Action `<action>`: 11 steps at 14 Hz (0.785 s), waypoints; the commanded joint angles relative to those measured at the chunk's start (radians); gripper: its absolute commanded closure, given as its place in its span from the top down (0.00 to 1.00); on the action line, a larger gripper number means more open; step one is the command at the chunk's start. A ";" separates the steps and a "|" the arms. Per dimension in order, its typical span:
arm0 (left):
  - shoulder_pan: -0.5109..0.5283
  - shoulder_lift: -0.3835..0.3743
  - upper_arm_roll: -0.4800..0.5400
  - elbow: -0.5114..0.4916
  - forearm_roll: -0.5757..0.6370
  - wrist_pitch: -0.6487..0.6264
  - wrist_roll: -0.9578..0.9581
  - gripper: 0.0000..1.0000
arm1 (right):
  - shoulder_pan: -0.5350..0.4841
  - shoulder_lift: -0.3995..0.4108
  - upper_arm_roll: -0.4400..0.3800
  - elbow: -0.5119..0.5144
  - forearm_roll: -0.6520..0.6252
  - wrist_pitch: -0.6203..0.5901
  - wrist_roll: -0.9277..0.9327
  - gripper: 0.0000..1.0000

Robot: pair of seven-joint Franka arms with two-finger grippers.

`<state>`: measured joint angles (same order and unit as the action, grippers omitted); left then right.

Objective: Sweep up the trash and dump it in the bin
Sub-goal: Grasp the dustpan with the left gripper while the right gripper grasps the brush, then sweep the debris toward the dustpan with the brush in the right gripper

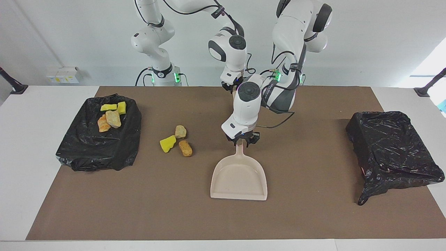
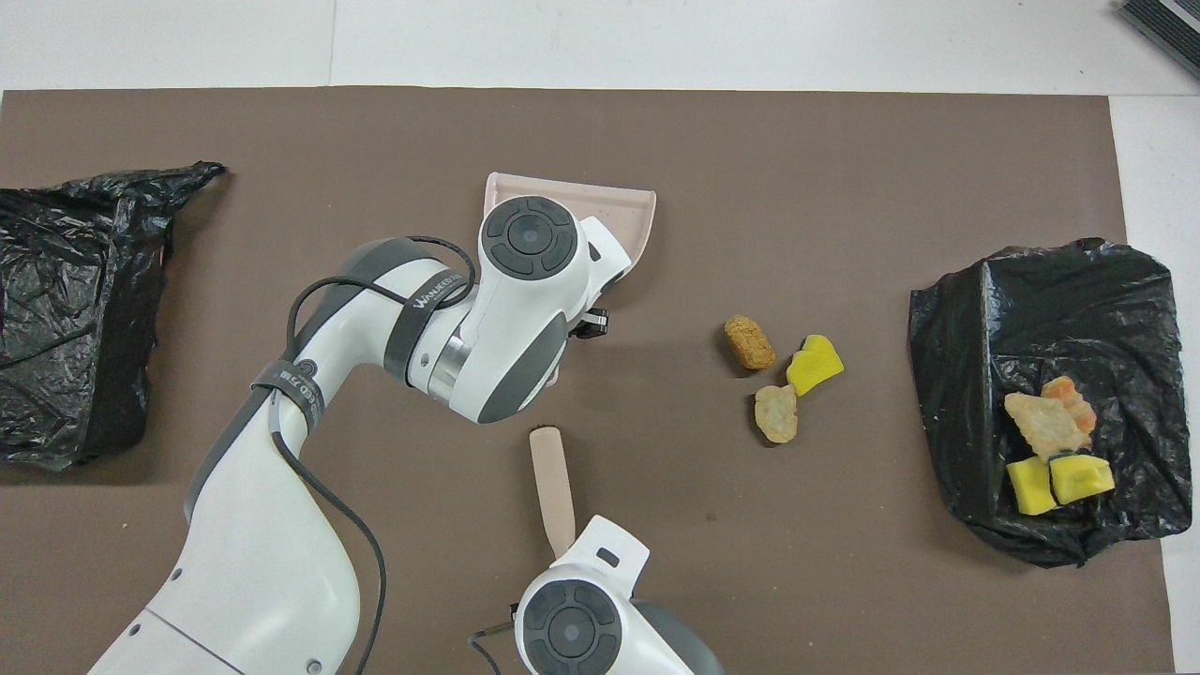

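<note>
the left claw (image 1: 243, 142) is clenched on the dustpan (image 1: 239, 177) handle and the right claw (image 1: 232, 87) on the brush (image 2: 551, 487), so tool pickup looks done. three trash chunks (image 1: 176, 140) lie on the desk between dustpan and bin (image 1: 99, 143), which holds four; next, bring both tools beside the loose chunks.

7 trash chunks (image 1: 175, 140), 2 black bins (image 1: 83, 150), 1 dustpan (image 1: 239, 177), 1 brush (image 2: 551, 487)

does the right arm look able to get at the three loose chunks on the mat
Probably yes: the mat between the right gripper and the three chunks is bare, though it is shut on the brush handle.
</note>
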<state>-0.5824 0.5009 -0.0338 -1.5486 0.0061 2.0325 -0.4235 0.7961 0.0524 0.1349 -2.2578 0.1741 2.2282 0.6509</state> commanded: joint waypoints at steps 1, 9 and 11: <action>0.021 -0.012 0.008 0.013 0.008 -0.023 0.038 0.00 | -0.050 -0.011 0.000 0.043 -0.011 -0.062 -0.040 0.00; 0.151 -0.097 0.017 0.001 0.015 -0.122 0.443 0.00 | -0.385 -0.181 0.000 0.046 -0.115 -0.358 -0.206 0.00; 0.160 -0.107 0.018 -0.001 0.028 -0.168 0.566 0.00 | -0.463 -0.169 0.000 0.046 -0.213 -0.354 -0.224 0.00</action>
<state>-0.4288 0.4202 -0.0106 -1.5364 0.0137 1.9080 0.0476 0.3995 -0.1213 0.1225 -2.2027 0.0294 1.8746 0.4571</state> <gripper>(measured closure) 0.692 0.736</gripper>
